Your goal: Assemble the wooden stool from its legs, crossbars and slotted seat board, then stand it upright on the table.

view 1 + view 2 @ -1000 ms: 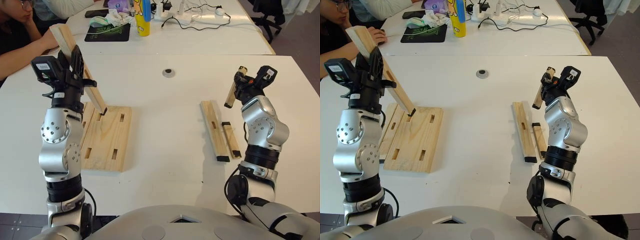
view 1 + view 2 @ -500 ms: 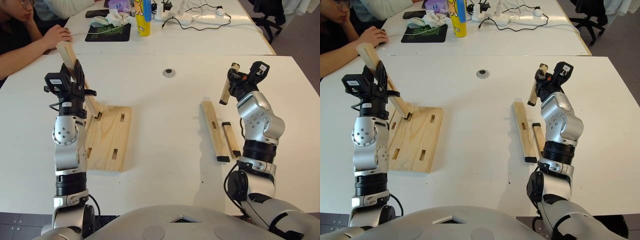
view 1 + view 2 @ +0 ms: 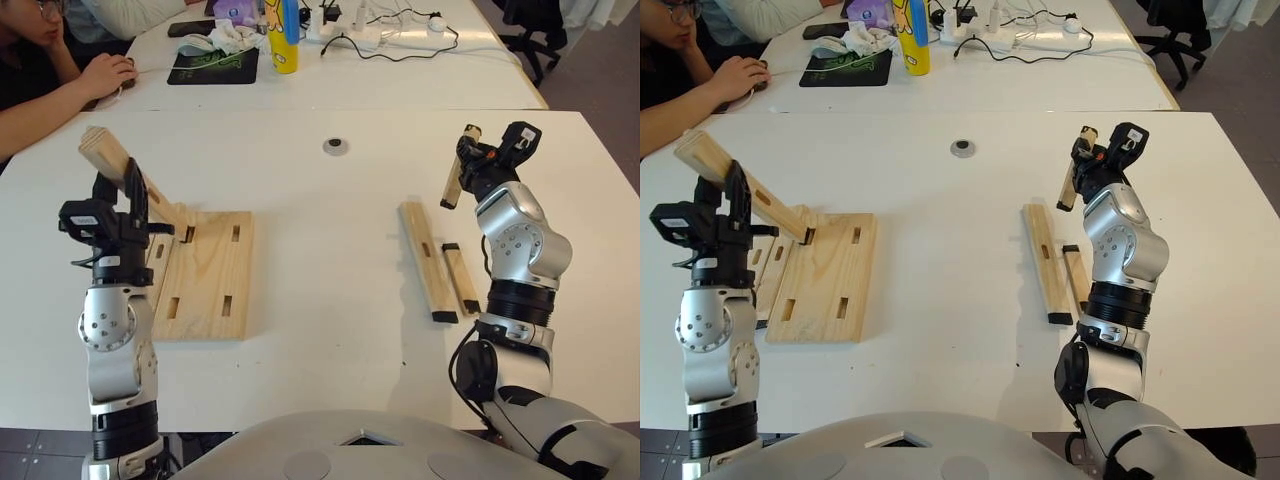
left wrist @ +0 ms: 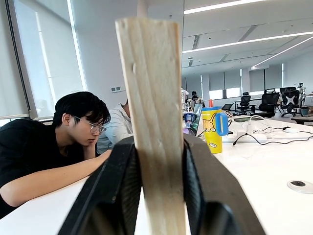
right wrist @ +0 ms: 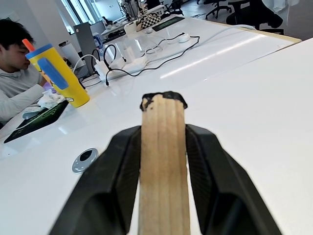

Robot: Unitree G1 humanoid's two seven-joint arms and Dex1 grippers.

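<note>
The slotted seat board (image 3: 205, 275) lies flat at the table's left. My left gripper (image 3: 128, 212) is shut on a long wooden leg (image 3: 130, 182) that slants up to the left, its lower end at the board's far left slot. The same leg (image 4: 154, 122) stands between the black fingers (image 4: 115, 191) in the left wrist view. My right gripper (image 3: 470, 172) is raised at the right, shut on a short wooden piece (image 3: 458, 170) with a black tip; the same short piece (image 5: 164, 161) stands up in the right wrist view. A long leg (image 3: 425, 258) and a short crossbar (image 3: 461, 278) lie on the table below it.
Another wooden piece (image 3: 160, 255) lies along the board's left edge. A round grommet (image 3: 336, 147) sits in the table's far middle. The back table holds a yellow bottle (image 3: 284, 35), a dark mat (image 3: 211, 64) and cables. A person's arm (image 3: 60, 100) rests at the far left.
My left arm has lowered and swung left, tilting the leg flatter while its lower end stays at the board's slot. The right gripper and its piece barely moved.
</note>
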